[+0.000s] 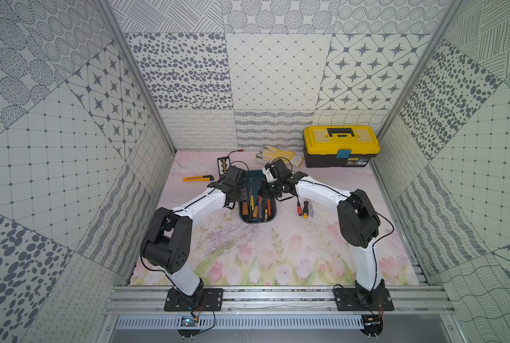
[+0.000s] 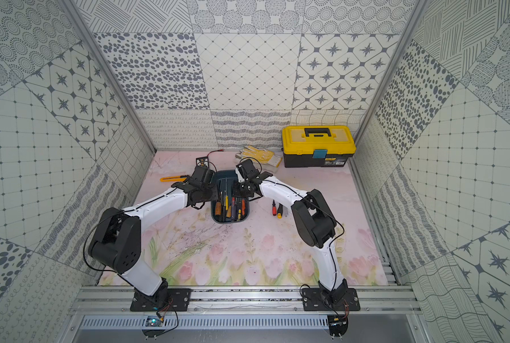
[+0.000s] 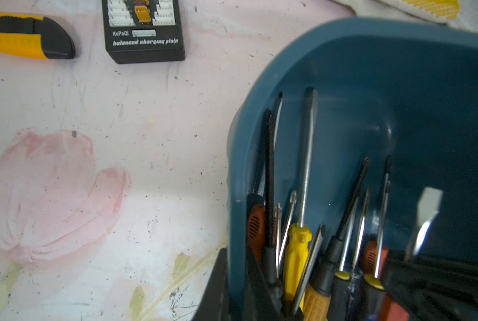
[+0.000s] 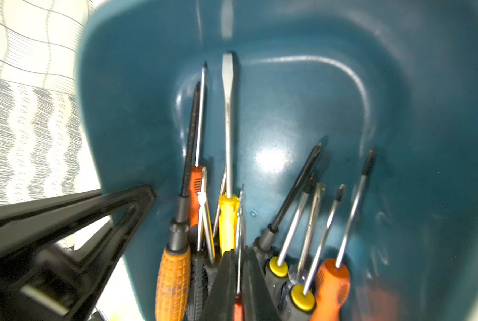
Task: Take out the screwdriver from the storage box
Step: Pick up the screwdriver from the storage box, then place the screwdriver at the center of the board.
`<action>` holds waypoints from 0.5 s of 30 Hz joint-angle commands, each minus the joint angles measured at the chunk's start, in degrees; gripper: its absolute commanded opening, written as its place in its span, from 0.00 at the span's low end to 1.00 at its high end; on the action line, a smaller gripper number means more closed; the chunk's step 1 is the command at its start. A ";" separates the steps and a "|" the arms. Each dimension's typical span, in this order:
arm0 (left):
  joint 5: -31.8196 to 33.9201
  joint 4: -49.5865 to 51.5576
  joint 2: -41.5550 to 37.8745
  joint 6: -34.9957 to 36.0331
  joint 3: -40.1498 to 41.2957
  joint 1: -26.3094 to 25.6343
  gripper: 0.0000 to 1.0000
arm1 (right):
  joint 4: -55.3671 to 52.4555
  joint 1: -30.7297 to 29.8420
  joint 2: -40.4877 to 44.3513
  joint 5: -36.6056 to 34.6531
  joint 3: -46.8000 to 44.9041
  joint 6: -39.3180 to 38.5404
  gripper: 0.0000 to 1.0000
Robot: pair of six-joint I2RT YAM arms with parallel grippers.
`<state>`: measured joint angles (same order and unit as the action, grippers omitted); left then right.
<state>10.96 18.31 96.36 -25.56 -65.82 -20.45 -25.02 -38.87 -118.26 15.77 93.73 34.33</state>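
Observation:
The storage box [image 1: 255, 178] [image 2: 228, 178] is a teal tub in the middle of the mat, with several screwdrivers [image 1: 256, 208] lying at its near end. My left gripper [image 3: 236, 266] [image 1: 239, 198] is shut on the box's left wall [image 3: 239, 194], one finger outside and one inside. My right gripper [image 4: 240, 254] [image 1: 262, 194] reaches into the box. It is shut on the thin metal shaft of a red-handled screwdriver [image 4: 238, 308], which is already coming up from among the other tools.
Three screwdrivers [image 1: 303, 209] lie on the mat right of the box. A yellow box cutter [image 1: 198, 178] and a black charging plate [image 1: 222, 166] sit at the far left. Work gloves [image 1: 279, 155] and a yellow-lidded toolbox [image 1: 341, 145] stand at the back right.

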 commanded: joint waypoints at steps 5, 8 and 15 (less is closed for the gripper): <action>2.09 -4.49 -0.99 -0.54 -0.16 0.14 0.00 | 8.76 2.21 9.10 1.35 -5.47 1.73 0.00; 2.23 -4.64 -1.16 -0.38 -0.07 0.10 0.00 | 9.21 3.75 12.27 0.91 -7.27 1.13 0.00; 2.31 -4.54 -1.17 -0.19 -0.11 0.10 0.00 | 2.70 7.19 16.10 -1.48 -7.69 -4.74 0.00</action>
<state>11.05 18.37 96.36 -25.58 -65.82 -20.45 -20.69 -32.53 -104.22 15.88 86.02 33.12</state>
